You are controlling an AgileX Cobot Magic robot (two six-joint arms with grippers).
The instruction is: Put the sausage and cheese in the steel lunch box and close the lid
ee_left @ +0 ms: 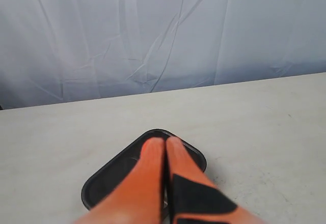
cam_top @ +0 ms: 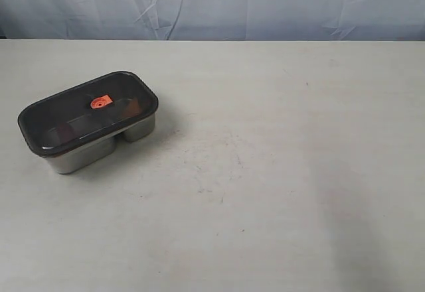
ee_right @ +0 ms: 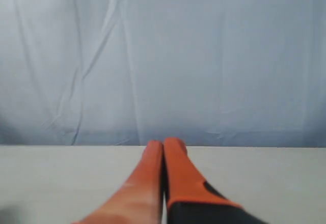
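The steel lunch box point(cam_top: 99, 151) stands on the table at the left, with the dark lid point(cam_top: 80, 116) sitting flat on top and its orange valve tab point(cam_top: 100, 103) in the middle. The sausage and cheese cannot be made out through the dark lid. Neither arm appears in the exterior view. In the left wrist view my left gripper point(ee_left: 165, 141) is shut, its orange fingers pressed together above the lid point(ee_left: 107, 178), holding nothing. My right gripper point(ee_right: 163, 143) is shut too and empty, over bare table away from the box.
The pale table point(cam_top: 279, 172) stretches to the right and front of the box. A wrinkled blue-grey cloth backdrop point(cam_top: 232, 3) hangs behind the far table edge.
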